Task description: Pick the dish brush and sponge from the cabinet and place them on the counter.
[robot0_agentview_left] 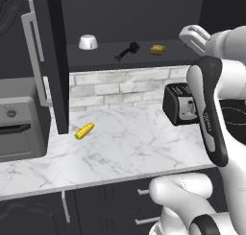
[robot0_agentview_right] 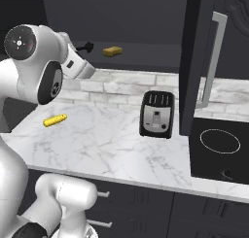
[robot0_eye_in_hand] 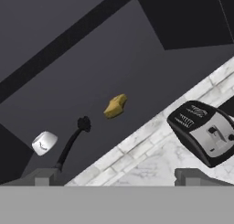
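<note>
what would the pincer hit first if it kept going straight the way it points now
Probably the cabinet interior, near the sponge, which sits closest to the hand view's centre. The open pincer is apart from it; depth is unclear.

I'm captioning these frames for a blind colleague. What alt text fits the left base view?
An open cabinet shelf holds a white bowl, the black dish brush and the yellow sponge, all apart. Below, the marble counter carries a corn cob and a black toaster, with the white robot arm at right.

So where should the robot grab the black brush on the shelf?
Probably mid-handle: the dish brush lies flat in the open cabinet, its handle thin and curved. Coming in from the open front, the open gripper could straddle it, clear of the sponge.
</note>
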Tool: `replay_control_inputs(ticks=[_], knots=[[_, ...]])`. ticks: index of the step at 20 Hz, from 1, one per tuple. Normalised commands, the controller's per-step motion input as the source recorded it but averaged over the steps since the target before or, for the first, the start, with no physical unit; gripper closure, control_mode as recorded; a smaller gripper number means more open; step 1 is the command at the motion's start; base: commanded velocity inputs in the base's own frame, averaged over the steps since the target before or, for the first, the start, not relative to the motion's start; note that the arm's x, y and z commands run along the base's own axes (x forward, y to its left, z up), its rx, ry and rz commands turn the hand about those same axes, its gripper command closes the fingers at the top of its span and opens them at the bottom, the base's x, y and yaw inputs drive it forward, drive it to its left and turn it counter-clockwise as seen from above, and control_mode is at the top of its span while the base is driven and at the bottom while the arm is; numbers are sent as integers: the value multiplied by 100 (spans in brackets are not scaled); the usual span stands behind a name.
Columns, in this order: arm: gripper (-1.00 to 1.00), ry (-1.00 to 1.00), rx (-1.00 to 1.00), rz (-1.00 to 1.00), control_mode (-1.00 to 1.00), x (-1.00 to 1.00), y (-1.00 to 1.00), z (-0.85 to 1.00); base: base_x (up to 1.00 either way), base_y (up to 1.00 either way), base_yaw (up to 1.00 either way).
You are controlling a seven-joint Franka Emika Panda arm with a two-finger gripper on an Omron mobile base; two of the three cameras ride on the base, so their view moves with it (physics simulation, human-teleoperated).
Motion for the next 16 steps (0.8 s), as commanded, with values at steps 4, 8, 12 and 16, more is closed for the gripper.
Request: replay_control_inputs(ticks=[4, 8, 12, 16], knots=[[-100, 1, 0, 0, -100, 23, 0, 0, 0, 0, 0], [-100, 8, -1, 0, -100, 12, 0, -1, 0, 0, 0], [-100, 8, 0, 0, -100, 9, -7, 0, 0, 0, 0], [-100, 5, 0, 1, -100, 23, -3, 0, 0, 0, 0]])
